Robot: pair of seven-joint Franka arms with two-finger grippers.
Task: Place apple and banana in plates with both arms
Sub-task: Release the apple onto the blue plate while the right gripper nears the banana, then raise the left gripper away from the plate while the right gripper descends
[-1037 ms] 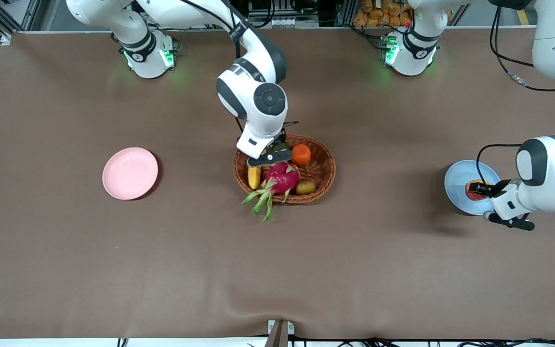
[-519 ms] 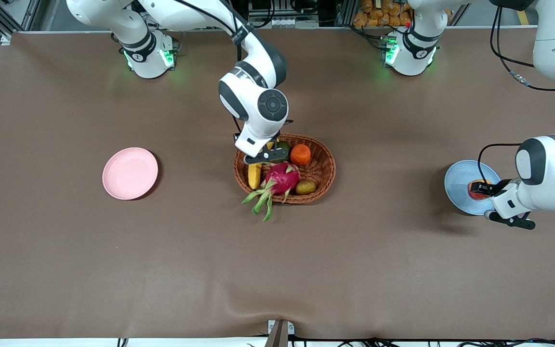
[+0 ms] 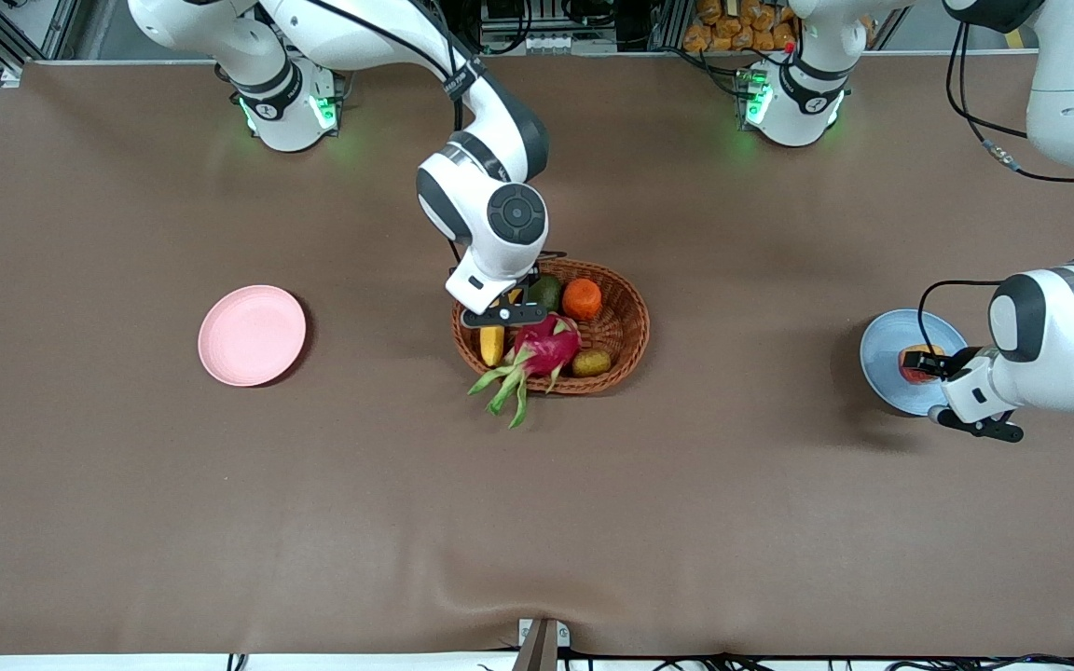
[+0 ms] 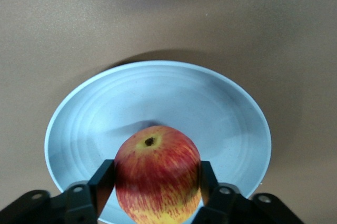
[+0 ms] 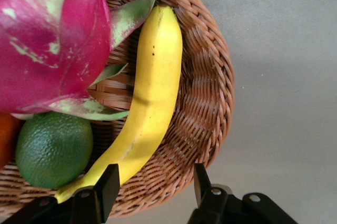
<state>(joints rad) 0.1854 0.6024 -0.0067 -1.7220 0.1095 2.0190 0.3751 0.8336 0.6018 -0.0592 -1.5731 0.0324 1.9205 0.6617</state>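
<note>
Fingers (image 4: 105,182) of the left gripper (image 4: 157,187) stand on either side of the apple (image 4: 157,175), close against its flanks; whether they are pressing it or have just let go cannot be told. The apple sits low over the light blue plate (image 4: 158,98), near the rim closest to the gripper, its stem dimple facing up; whether it rests on the plate cannot be told. In the front view the left arm (image 3: 1050,349) comes down from its base with its wrist tipped steeply down, with the left gripper (image 3: 930,365) pointing down over the blue plate (image 3: 882,354) at the left arm's end.

The right arm (image 3: 490,200) reaches out from its base to the wicker basket (image 3: 626,326) in the middle of the table, wrist tipped steeply down. Its right gripper (image 5: 152,184) hangs over the basket rim with the fingers (image 5: 108,184) spread apart: one sits right by the stem end of the banana (image 5: 145,98), the other over the woven rim, and nothing is clasped. The banana lies along the inner wall of the basket at the side toward the right arm's end, curved with the wall, its long axis running from the gripper toward the front camera, its blunt end beside the dragon fruit (image 5: 47,40). A green fruit (image 5: 52,148) lies beside the banana's stem end, and the orange (image 3: 582,298) and a small brownish fruit (image 3: 591,362) share the basket. The pink plate (image 3: 252,335) lies toward the right arm's end of the table, well apart from the basket
</note>
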